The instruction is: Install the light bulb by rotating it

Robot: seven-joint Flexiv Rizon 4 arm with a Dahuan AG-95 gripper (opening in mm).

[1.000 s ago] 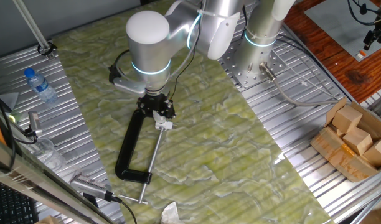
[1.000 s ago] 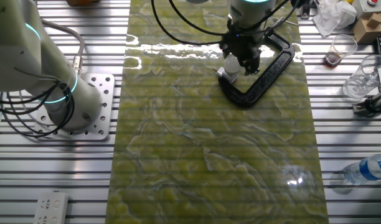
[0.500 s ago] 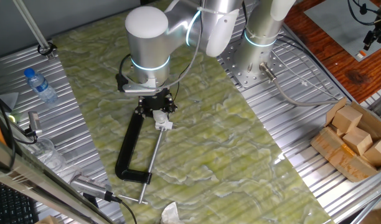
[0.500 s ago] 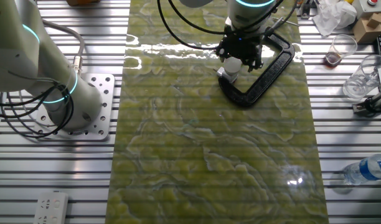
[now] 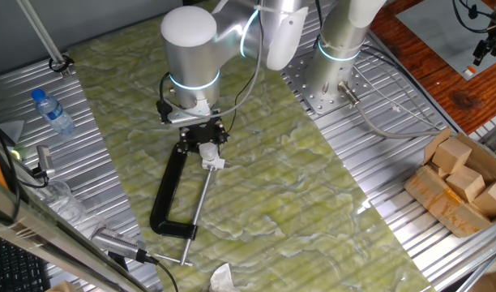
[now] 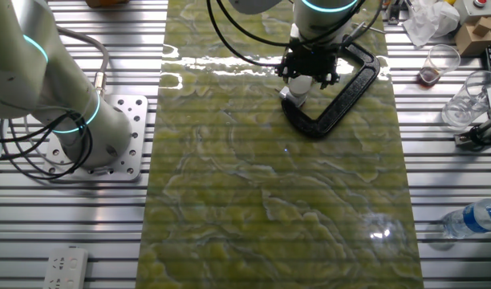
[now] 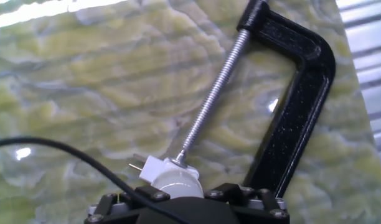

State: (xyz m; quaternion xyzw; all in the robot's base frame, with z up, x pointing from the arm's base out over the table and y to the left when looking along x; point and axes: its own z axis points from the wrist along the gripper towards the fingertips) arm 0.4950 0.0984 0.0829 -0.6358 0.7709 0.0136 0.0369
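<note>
Claw: my claw (image 5: 206,146) hangs over the light bulb (image 7: 176,185), fingers on either side of it in both fixed views; I cannot tell whether they are clamped on it or just clear, as the hand view cuts the fingertips off.

Bulb: it sits upright in a small white socket block (image 7: 154,168) at the tip of the clamp's threaded screw (image 7: 210,101), low on the green mat (image 6: 261,185) that covers the bench.

Clamp: the black C-clamp (image 6: 342,92) lies flat on the mat, its frame curving round beside the bulb, and it appears to pin the socket block in place.

Handling: I judge the bulb light, smooth and easily cracked, likely slippery under hard fingers. The widest part of the rounded dome looks the place to hold, with gentle pressure, turning about its upright axis.

Hand view: it shows most closely the two metal prongs (image 7: 136,167) sticking out of the socket block and the screw tip touching it.

Fixed views: they alone show my wrist above the bulb and the clamp's full length, down to its cross handle (image 5: 177,261). One also takes in a water bottle (image 5: 52,111) and wooden blocks (image 5: 463,180), well apart from the work.
</note>
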